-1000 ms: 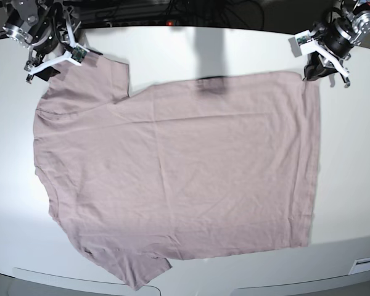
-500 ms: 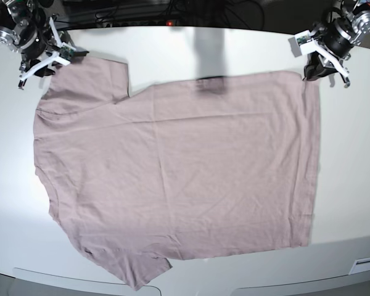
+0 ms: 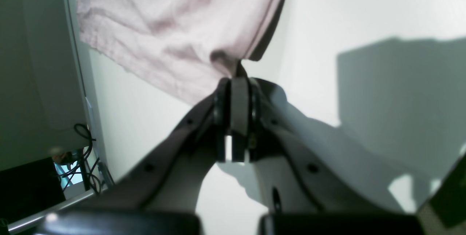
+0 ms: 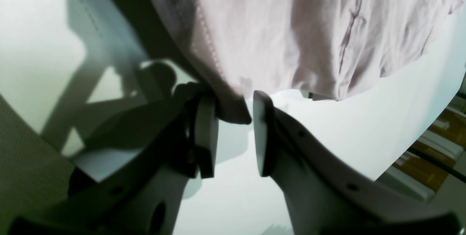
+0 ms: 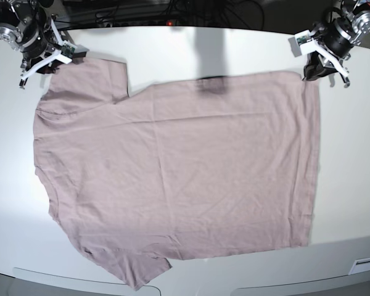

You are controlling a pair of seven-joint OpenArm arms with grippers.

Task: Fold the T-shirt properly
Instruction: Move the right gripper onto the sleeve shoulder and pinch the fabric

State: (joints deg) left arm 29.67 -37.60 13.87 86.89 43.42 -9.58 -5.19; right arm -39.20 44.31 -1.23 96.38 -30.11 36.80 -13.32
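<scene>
The dusty pink T-shirt [image 5: 172, 166] lies spread flat on the white table [image 5: 351, 185], neck toward the left and hem toward the right. My left gripper [image 5: 312, 72] sits at the far right hem corner. In the left wrist view it [image 3: 236, 80] is shut on a pinch of the T-shirt [image 3: 174, 20] at that corner. At the far left, my right gripper [image 5: 48, 64] is at the sleeve's corner. Its jaws [image 4: 233, 100] straddle the corner of the T-shirt [image 4: 273, 27], with the cloth against one pad [image 4: 207, 118] and a gap still showing.
Cables [image 5: 191, 9] and dark gear run along the table's far edge. A grey shadow [image 5: 209, 55] falls across the far middle. A white label [image 5: 367, 264] sits at the near right edge. The table's side edge and more cables [image 3: 83, 144] show beside the left gripper.
My right gripper has shifted a little up and left along the sleeve corner and its jaws have narrowed a lot around the cloth. The left gripper and the shirt have stayed put.
</scene>
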